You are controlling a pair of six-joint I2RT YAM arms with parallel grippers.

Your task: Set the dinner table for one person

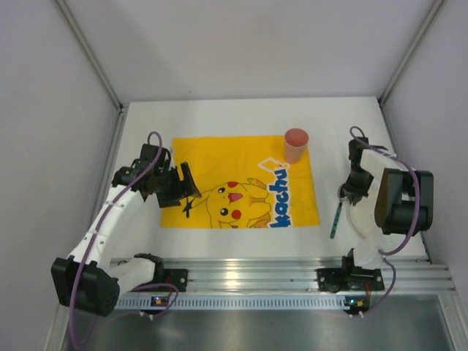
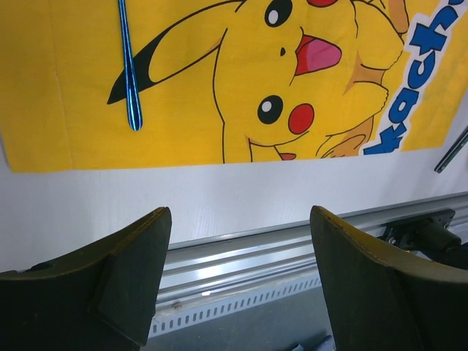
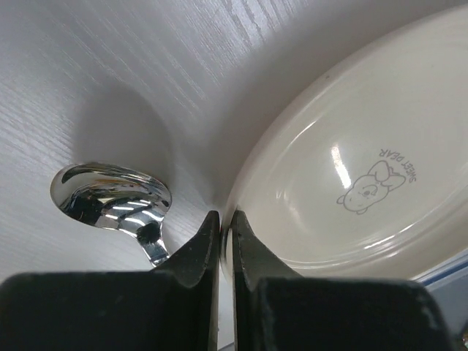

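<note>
Your right gripper is closed to a thin slit, tips at the rim of the white plate, which fills the right of its wrist view; whether it pinches that rim you cannot tell. A spoon lies just left. Your left gripper gapes wide, holding nothing. The dinner table fills the middle of the top view, its yellow mat bearing a pink cup at upper right.

A yellow mat printed with Pikachu and blue lettering, against the white tabletop; the cup is pink, the plate cream with a grey bear motif, the spoon mirror-silver.
</note>
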